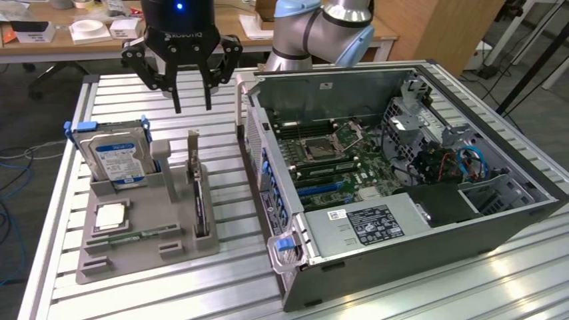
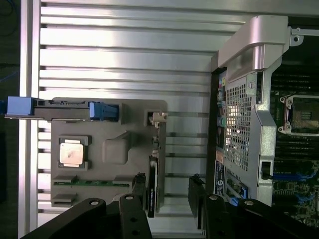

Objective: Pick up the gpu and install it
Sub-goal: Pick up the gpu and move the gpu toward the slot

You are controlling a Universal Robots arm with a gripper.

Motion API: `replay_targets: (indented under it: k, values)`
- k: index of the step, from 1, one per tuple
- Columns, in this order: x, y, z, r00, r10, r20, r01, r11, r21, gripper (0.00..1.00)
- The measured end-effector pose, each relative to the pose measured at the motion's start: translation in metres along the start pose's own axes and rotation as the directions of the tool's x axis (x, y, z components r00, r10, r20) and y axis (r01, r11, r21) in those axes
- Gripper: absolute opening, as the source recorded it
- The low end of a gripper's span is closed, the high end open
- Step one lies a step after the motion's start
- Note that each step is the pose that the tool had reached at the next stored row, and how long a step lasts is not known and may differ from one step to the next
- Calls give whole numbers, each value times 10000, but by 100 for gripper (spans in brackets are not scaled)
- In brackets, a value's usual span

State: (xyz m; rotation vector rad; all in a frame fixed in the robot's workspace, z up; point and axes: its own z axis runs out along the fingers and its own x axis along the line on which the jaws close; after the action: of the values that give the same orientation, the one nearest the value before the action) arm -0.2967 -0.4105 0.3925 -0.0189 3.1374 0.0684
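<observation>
- Pincer (image 1: 192, 107) released, jaws apart, hovering over the table (image 1: 116, 93).
- Gpu (image 1: 197, 193) stands on edge in the holder (image 1: 142, 257), at 9 o'clock from the case (image 1: 382, 267) in the exterior view.
- Probably light, stiff and fragile; best pinched across its top edge.

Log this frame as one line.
claw: open, empty, hovering | gpu: on edge in grey holder, ungrasped | computer case: open, gpu not installed

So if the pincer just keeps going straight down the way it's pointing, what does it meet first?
Probably the gpu, standing on edge in the grey tray: the wrist view shows it between the open pincer's fingers, nearer one of them. Height is hard to judge.
</observation>
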Motion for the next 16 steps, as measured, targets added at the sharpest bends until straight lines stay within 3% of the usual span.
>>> replay_targets:
  k: [16]
  values:
    - [6, -85, -4, 10000, -1, -1, 1, 10000, 0, 47]
